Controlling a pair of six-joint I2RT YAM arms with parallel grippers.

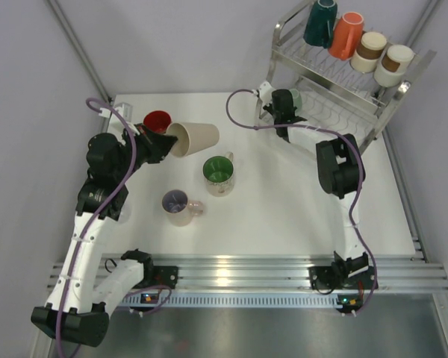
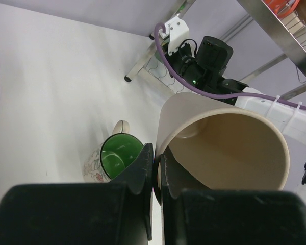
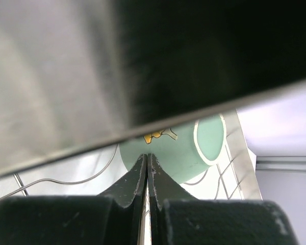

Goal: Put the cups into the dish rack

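Left gripper [image 2: 156, 154] clenched on the rim wall of the beige cup [image 2: 229, 148], held on its side, far left. Right gripper [image 3: 147, 158] closed and empty at the mint cup [image 3: 171, 150] in the dish rack's [image 1: 388, 112] lower tier. Likely risk: the thin rim pinch lets the cup pivot or slip.

Left arm [image 1: 84, 252] and right arm [image 1: 351, 224]: white links, black joint housings, black bases. A purple cable [image 1: 132, 160] runs along each. Left gripper [image 2: 157, 153]: black wedge-shaped fingers tapering to thin tips.
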